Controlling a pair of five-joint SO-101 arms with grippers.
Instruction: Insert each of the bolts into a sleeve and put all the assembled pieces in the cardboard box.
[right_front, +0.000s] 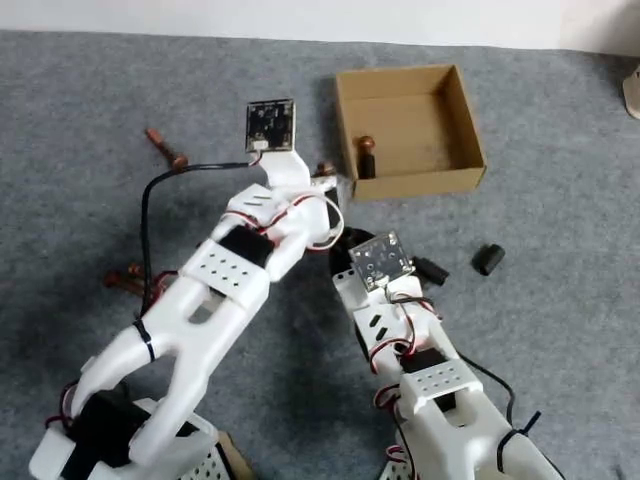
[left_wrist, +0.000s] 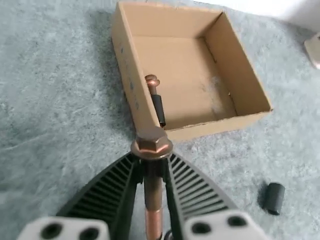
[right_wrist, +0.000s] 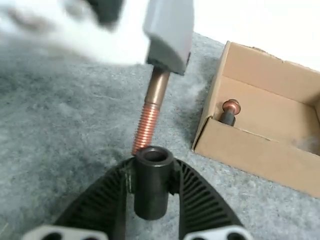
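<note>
My left gripper (left_wrist: 152, 161) is shut on a copper bolt (left_wrist: 152, 146), hex head up between the fingers, close beside the cardboard box (left_wrist: 128, 75). My right gripper (right_wrist: 151, 172) is shut on a black sleeve (right_wrist: 151, 182), held upright with its bore facing the bolt. The bolt's threaded end (right_wrist: 144, 131) hangs just behind the sleeve's rim, tilted, and I cannot tell whether it touches. One assembled bolt and sleeve (right_front: 366, 158) lies inside the box (right_front: 412, 184) against its near-left wall. In the high view both grippers meet left of the box's front corner.
Two loose black sleeves (right_front: 488, 259) (right_front: 430, 270) lie on the grey carpet right of the right arm. Loose bolts lie at the far left (right_front: 165, 148) and beside the left arm (right_front: 125, 280). A pale object (right_front: 632, 92) sits at the right edge.
</note>
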